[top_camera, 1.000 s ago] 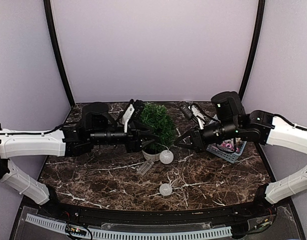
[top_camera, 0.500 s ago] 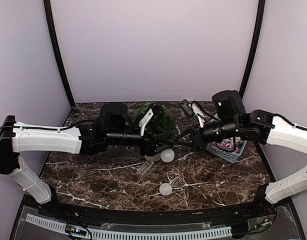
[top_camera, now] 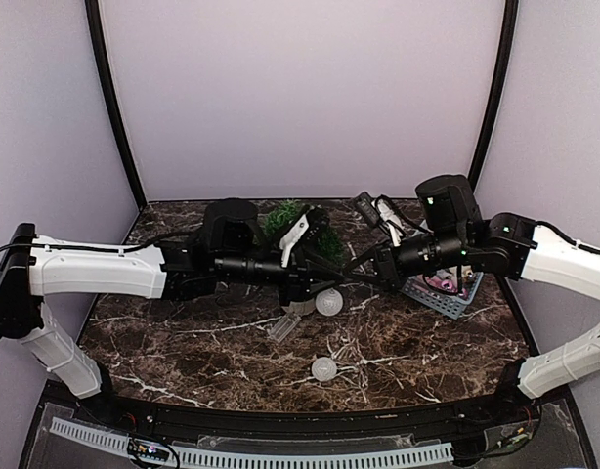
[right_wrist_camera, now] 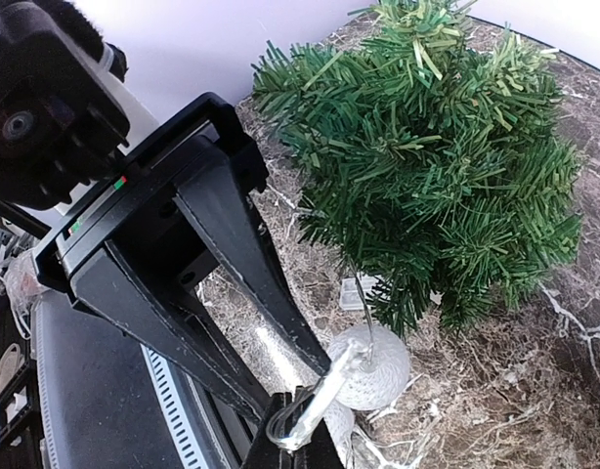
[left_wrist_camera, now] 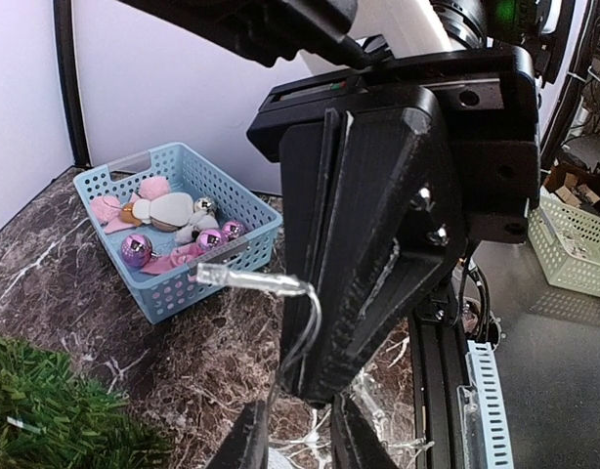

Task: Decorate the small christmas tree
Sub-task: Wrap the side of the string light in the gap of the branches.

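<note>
- Left claw [top_camera: 320, 281] and right claw [top_camera: 351, 274] are pictured tip to tip just before the small christmas tree [top_camera: 302, 231], set upright on the table [top_camera: 183, 332]; the left arm is judged nearer it.
- Left fingers [left_wrist_camera: 249, 442] are held narrowly apart around a light wire [left_wrist_camera: 246, 280], which is pinched in the closed right claw. Beyond, a blue basket [left_wrist_camera: 183, 288] is filled with pink baubles [left_wrist_camera: 214, 237].
- From the right wrist, the tree is seen ahead and to the right.

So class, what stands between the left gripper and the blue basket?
The right gripper, shut on a clear light string, stands before the blue basket; the left wrist view shows it.
</note>
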Tool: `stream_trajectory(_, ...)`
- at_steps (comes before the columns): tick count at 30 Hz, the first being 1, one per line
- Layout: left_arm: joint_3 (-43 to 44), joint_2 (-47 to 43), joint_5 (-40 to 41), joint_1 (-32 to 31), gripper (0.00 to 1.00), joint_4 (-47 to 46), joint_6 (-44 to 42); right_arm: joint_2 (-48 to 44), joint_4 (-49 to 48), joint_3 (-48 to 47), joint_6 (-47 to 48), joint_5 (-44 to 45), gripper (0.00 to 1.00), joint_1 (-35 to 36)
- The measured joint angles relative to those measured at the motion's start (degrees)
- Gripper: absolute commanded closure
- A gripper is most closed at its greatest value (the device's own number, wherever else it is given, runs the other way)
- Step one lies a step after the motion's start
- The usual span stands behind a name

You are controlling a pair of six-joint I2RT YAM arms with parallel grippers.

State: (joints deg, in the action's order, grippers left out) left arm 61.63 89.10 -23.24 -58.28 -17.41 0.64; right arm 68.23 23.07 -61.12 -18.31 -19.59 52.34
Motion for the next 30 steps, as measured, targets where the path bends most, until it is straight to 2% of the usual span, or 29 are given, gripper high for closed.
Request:
stream_trajectory(1,0.0,0.04,0.0,-0.02,0.71,-0.02,-0.15,0.0,0.11,0.0,0.0,0.0,1.0,0.0)
stream_trajectory(2,0.0,0.04,0.04,-0.07,0.6,0.0,-0.35,0.0,0.13,0.0,0.0,-0.02,1.0,0.0)
stream_trajectory(4,0.0,0.07,0.17,-0.13,0.47,-0.02,-0.98,0.0,0.04,-0.02,-0.04,-0.24,1.0,0.0)
stream_trajectory(6,-0.39,0.04,0.87,-0.24,0.4,-0.37,-1.36,0.0,-0.72,-0.15,-0.02,-0.81,1.0,0.11)
stream_trajectory(9,-3.74,-0.98,2.49,-0.35,0.38,-2.16,-1.95,0.0,-1.18,-0.59,0.0,-1.42,1.0,0.11)
stream_trajectory(12,-7.32,-2.45,3.82,-0.46,0.42,-2.4,-2.51,0.0,-1.27,-1.31,0.04,-1.9,1.0,0.13)
stream_trajectory(15,-7.19,-2.45,4.52,-0.46,0.47,-2.47,-3.23,0.0,-1.31,-1.9,0.17,-2.62,1.0,0.13)
stream_trajectory(22,-4.7,-2.4,5.27,-1.09,0.52,-3.89,-4.15,0.02,-1.64,-1.99,0.2,-3.39,1.0,0.13)
stream_trajectory(30,-2.91,-0.94,5.99,-1.42,0.76,-6.1,-4.85,0.02,-1.88,-1.99,0.2,-3.91,1.0,0.13)
